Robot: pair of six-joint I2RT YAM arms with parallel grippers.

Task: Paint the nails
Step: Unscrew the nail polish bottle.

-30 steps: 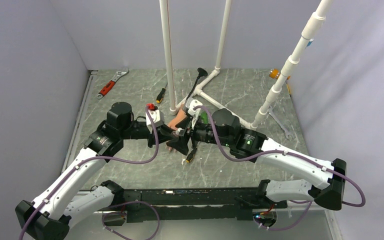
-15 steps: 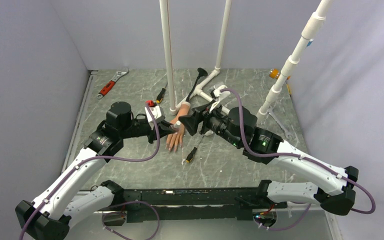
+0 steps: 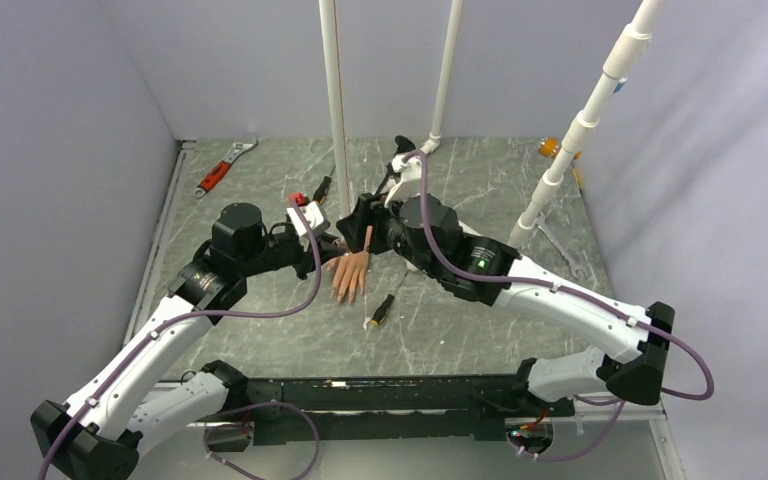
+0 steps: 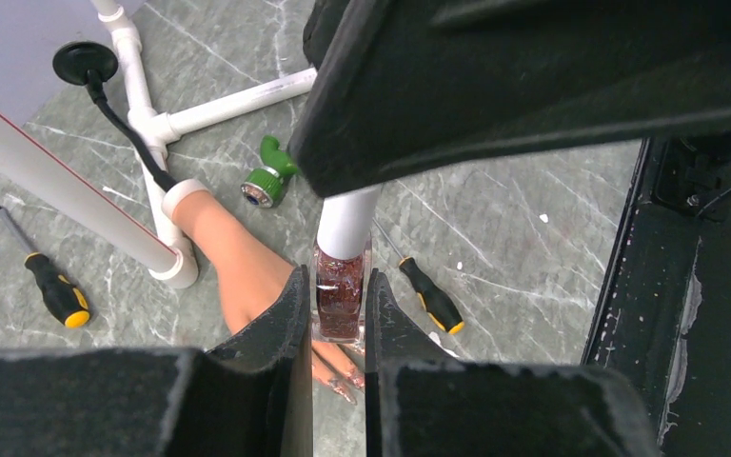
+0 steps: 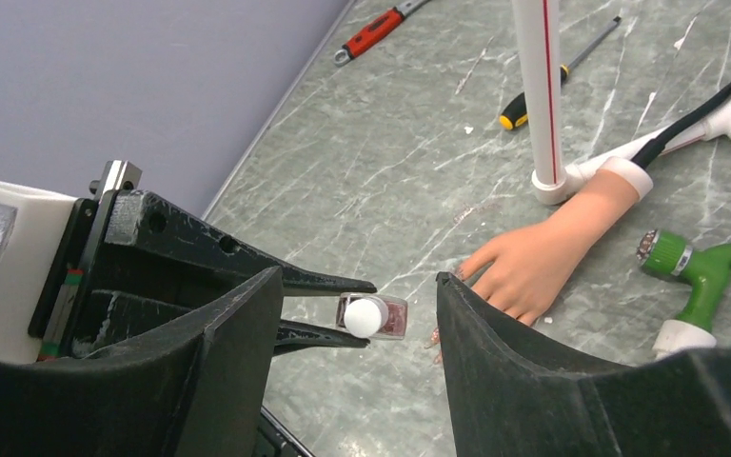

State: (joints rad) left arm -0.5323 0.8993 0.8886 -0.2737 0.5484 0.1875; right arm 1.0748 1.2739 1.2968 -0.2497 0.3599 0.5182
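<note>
Here, mannequin hand (image 3: 351, 270) flat, nails (image 4: 350, 380) pointing nearward, left gripper (image 4: 337, 276) pinching polish bottle (image 5: 392, 316), right gripper (image 5: 360, 286) spread.

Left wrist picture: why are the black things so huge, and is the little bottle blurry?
Left wrist view: the left gripper sits right at the lens, so it looms huge; the nail polish bottle it clamps looks sharp, glitter showing. Right wrist view: the open right gripper looms likewise, the table crisp. Top external view: even light, soft shadows.

Mannequin hand (image 3: 352, 272) on table (image 3: 260, 215), screwdriver (image 3: 381, 311) just beside, wrench (image 3: 222, 168) far-left
</note>
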